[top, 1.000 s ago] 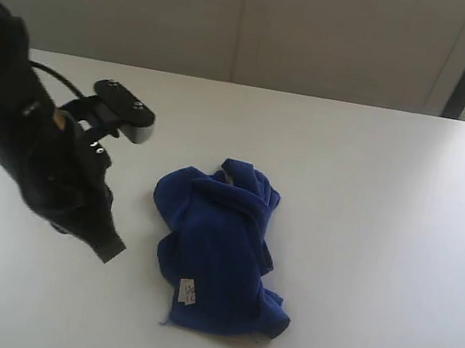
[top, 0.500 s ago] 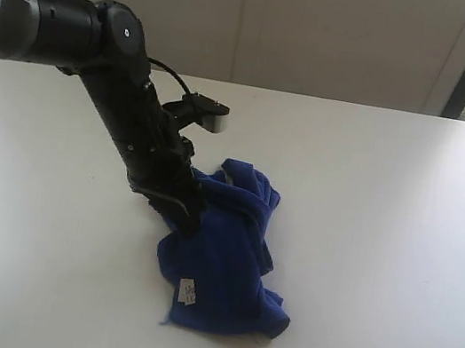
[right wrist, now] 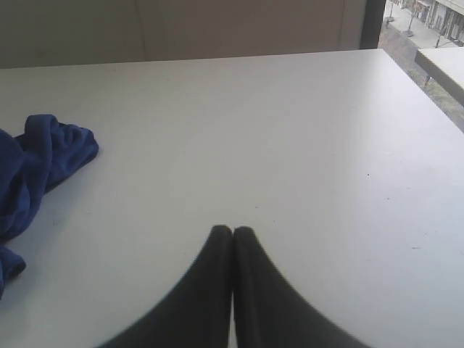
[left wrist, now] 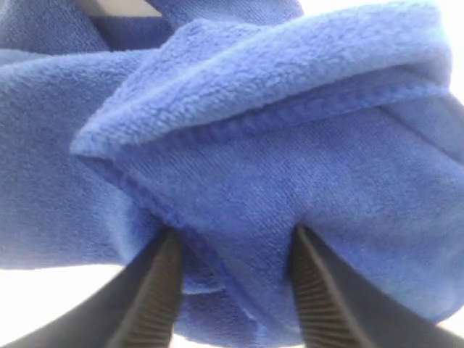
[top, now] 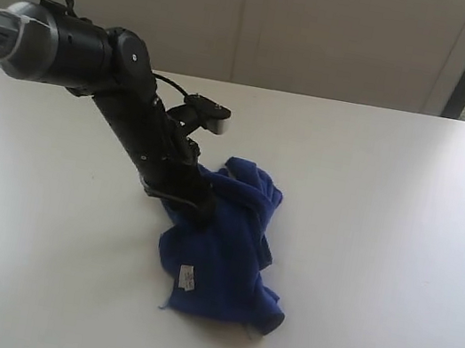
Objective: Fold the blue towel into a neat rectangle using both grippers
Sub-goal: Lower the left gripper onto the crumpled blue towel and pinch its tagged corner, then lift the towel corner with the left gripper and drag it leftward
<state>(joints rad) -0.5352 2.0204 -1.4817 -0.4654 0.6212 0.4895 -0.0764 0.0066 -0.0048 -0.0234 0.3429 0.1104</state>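
Your left gripper (left wrist: 233, 239) has its jaws spread, straddling a fold at the left edge of the blue towel (top: 223, 253); its arm slants down from the left. The towel lies crumpled on the white table (top: 388, 211). Earlier that arm hung left of the towel, clear of it. Your right gripper (right wrist: 233, 232) is pressed closed, well apart from the towel
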